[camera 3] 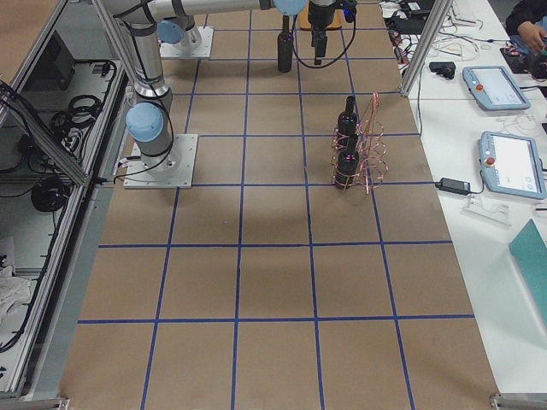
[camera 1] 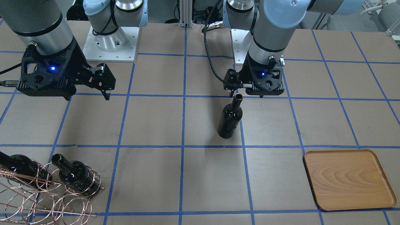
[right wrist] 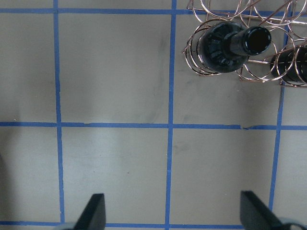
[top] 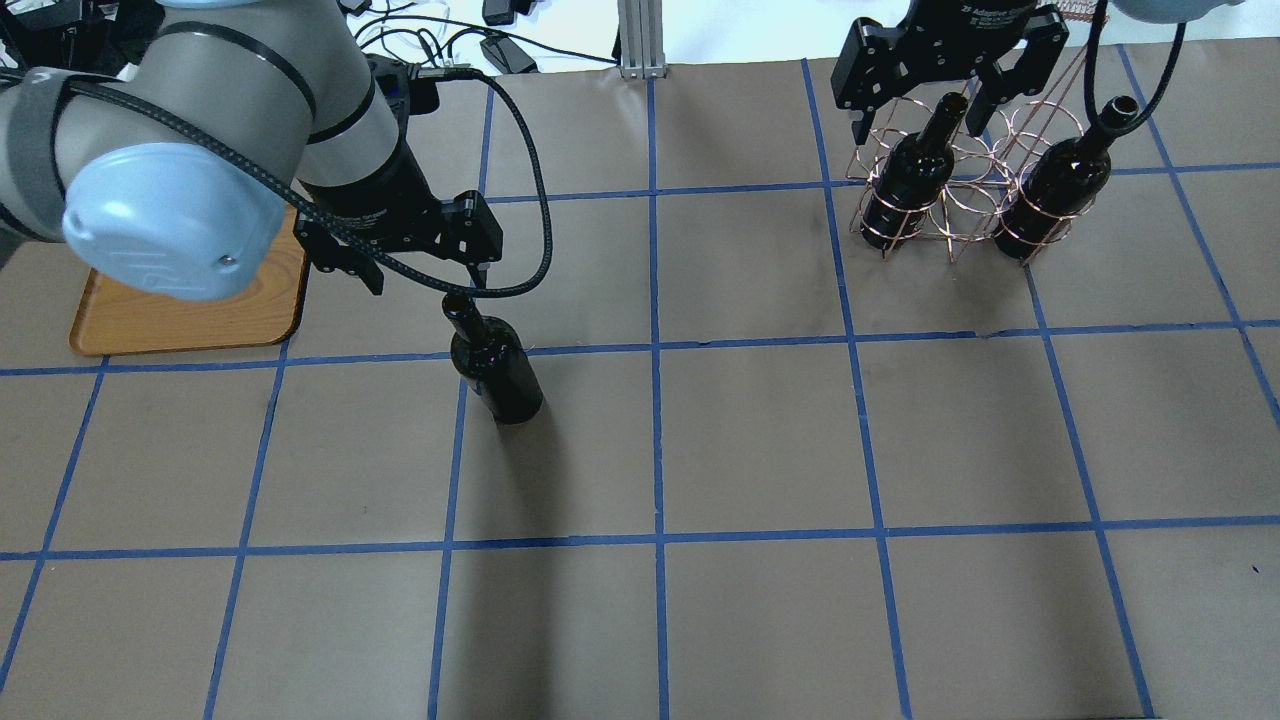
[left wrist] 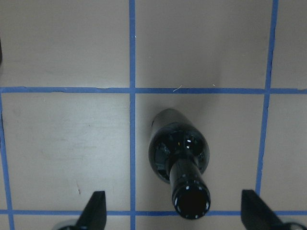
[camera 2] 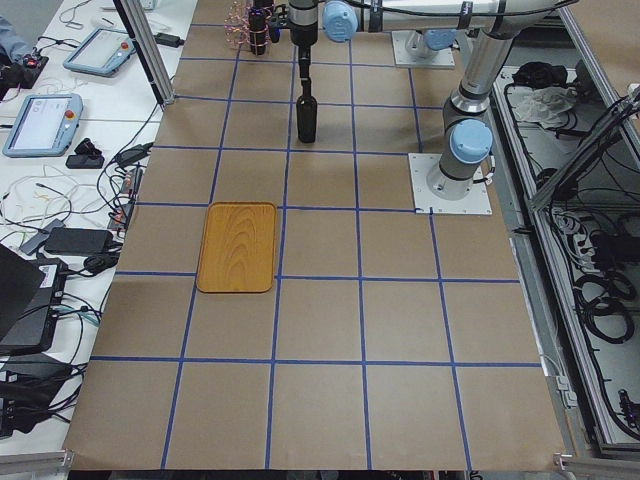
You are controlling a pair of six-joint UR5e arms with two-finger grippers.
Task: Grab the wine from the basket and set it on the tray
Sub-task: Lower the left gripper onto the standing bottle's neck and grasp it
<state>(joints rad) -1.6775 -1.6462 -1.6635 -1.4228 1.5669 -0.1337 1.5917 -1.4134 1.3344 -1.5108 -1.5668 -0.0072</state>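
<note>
Wine (camera 1: pixel 230 120) upright on worktop (camera 1: pixel 156 125); your left tool (top: pixel 428 278) spread wide by its mouth, holding nothing; right tool (right wrist: pixel 172 203) wide open, empty.

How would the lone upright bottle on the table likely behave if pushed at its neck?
The wine bottle stands upright on a narrow base, so a push would probably tip it. Its glossy glass looks slippery and breakable. On its side it would likely roll.

I read it as robotics lab: tabletop (camera 2: pixel 320 400) papered brown, gridded with blue tape (camera 1: pixel 150 146); teach pendants (camera 2: pixel 42 122) and loose cables (camera 2: pixel 30 205) lay on side bench; aluminium frame post (camera 2: pixel 140 45); bolted arm base plate (camera 2: pixel 470 200).
</note>
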